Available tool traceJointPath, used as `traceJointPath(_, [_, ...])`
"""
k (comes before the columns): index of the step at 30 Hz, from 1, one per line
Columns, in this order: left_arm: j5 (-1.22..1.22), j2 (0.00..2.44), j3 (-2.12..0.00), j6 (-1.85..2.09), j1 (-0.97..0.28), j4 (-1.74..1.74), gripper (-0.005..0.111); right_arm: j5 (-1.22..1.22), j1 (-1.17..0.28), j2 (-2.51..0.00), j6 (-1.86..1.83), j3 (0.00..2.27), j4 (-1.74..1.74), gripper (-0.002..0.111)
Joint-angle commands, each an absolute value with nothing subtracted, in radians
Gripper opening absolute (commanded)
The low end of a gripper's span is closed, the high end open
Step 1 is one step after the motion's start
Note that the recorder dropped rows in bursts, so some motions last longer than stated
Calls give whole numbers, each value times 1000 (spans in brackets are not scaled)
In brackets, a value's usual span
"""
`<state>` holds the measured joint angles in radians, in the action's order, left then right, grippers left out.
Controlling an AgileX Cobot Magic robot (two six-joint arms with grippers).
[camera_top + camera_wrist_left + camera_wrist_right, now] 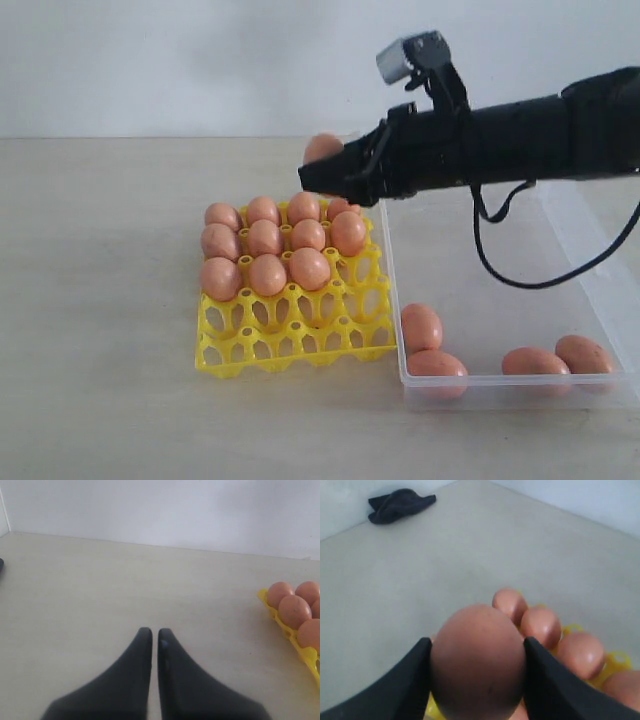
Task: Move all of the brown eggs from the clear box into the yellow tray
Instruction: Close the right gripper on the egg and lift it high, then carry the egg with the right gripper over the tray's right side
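Observation:
My right gripper (322,165) hangs above the far edge of the yellow tray (300,330), shut on a brown egg (477,662) that fills the space between its black fingers (410,680). The same held egg (322,148) shows at the arm's tip in the exterior view. Several brown eggs (267,240) fill the tray's back rows; its front row is bare. Several more eggs (421,327) lie in the clear box (600,290), along its near wall. My left gripper (151,632) is shut with nothing in it, over bare table left of the tray (295,640).
A dark cloth (400,504) lies bunched in a far corner of the table in the right wrist view. A black cable (500,250) loops down from the right arm over the box. The box sits against the tray's right side.

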<state>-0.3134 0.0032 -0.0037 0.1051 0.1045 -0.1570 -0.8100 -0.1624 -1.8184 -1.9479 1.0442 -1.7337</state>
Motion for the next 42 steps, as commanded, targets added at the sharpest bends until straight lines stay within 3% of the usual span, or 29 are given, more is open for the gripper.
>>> traceJointPath(1, [-314,0,0,109,105,-158,4,-847,-162,-1859,-1967,971,-1744,0])
traceJointPath(8, [-314,0,0,109,105,-158,4,-582,-162,-1859,-2082,911,-1744,0])
traceJointPath(13, [-314,0,0,109,105,-158,4,-505,-160,-1859,-2124,1008,-1744,0])
traceJointPath(20, [-314,0,0,109,105,-158,4,129,-156,-1859,-1881,1248,-1744,0])
traceJointPath(24, [-314,0,0,109,105,-158,4,26,-99,-1859,-1808,1372,-1744,0])
traceJointPath(30, [-314,0,0,109,105,-158,4,-251,-84,-1859,-2124,1407,-1738,0])
traceJointPath(34, [-314,0,0,109,105,-158,4,-265,-84,-1859,-2124,1407,-1509,0])
traceJointPath(38, [-314,0,0,109,105,-158,4,-99,-84,-1868,-2124,1407,-1298,0])
traceJointPath(42, [-314,0,0,109,105,-158,4,361,-80,-1893,-2117,1407,-1230,0])
